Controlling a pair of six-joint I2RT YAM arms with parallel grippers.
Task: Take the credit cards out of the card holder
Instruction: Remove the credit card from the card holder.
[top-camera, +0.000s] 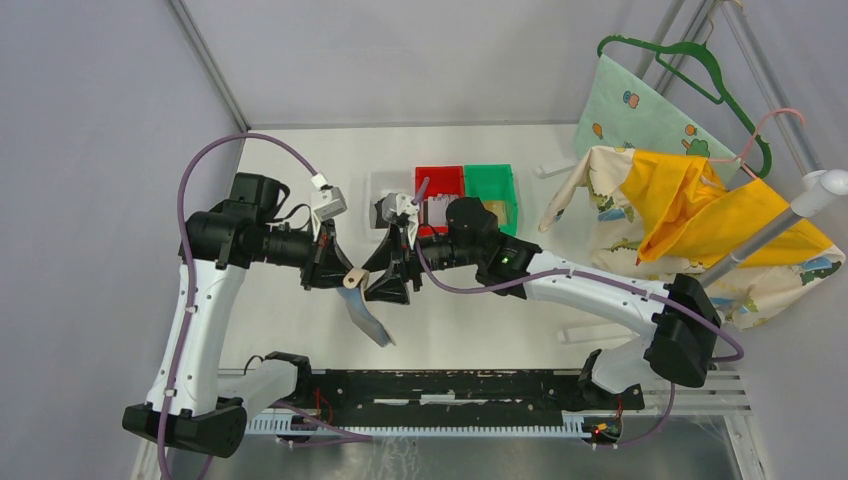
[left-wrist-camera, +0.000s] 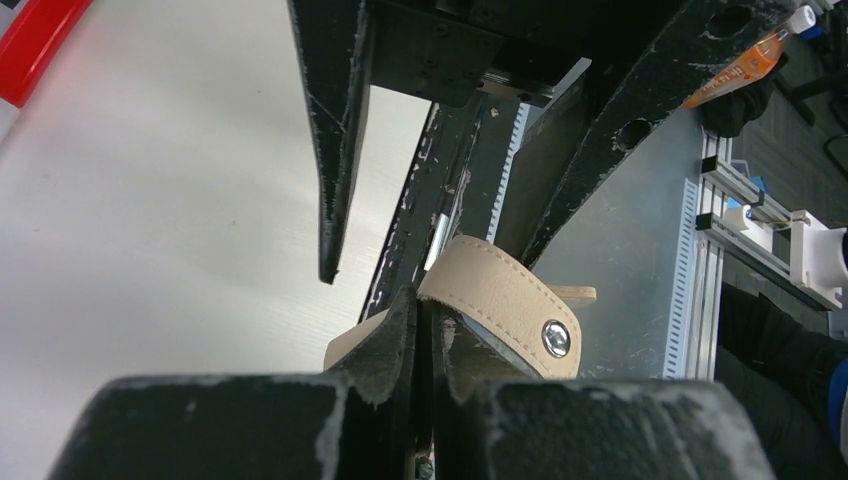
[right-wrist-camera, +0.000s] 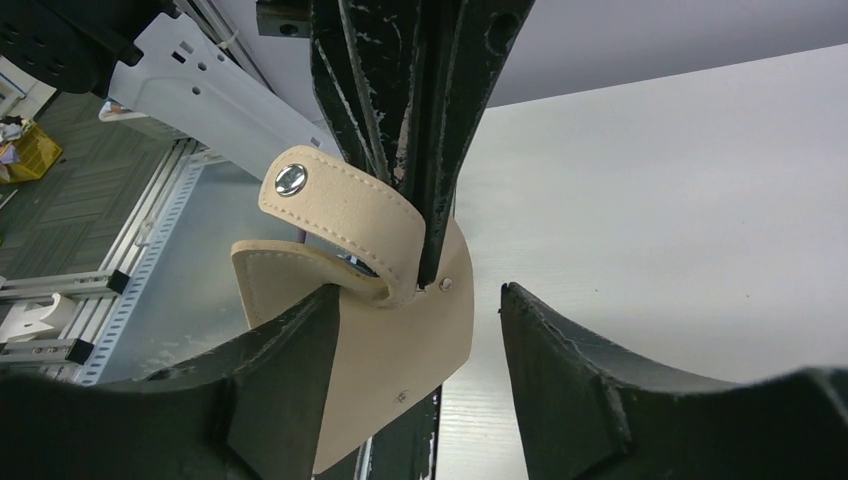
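Left arm (top-camera: 205, 300): seen from above reaching in from the left side of the table (top-camera: 300, 170), with its wrist turned toward the middle.
Left gripper (left-wrist-camera: 426, 312): fingers (left-wrist-camera: 385, 345) are pressed together and clamped on the card holder (right-wrist-camera: 395, 345), a beige edge being pinched between them.
Card holder: held up off the table between the two grippers and in front of the bins (beige, stitched along its edges). It is gripped by the left fingers alone.
Snap tab (right-wrist-camera: 345, 215): curled over in a loop just beside the left fingers, with its round metal stud turned outward.
Sleeve strip (top-camera: 372, 322): shown hanging from the holder toward the near edge of the table, shiny and grey-blue. Whether credit cards are lodged in it cannot be told.
Right gripper (right-wrist-camera: 420, 295): fingers (right-wrist-camera: 600, 385) are held apart, one on each side of the holder's flap. The finger at the left of the wrist view overlaps the flap's edge (contact cannot be told); the other is clear of it.
Right arm (top-camera: 600, 290): stretched in from the right, with its wrist just in front of the bins.
Bins: a white bin (top-camera: 378, 180), a red bin (top-camera: 440, 172) and a green bin (top-camera: 488, 170) are lined up side by side at the back of the table. Their contents are too small to name.
Far right: a yellow cloth (top-camera: 690, 200) and a patterned cloth (top-camera: 600, 175) are draped together, with a green hanger (top-camera: 700, 60) above them.
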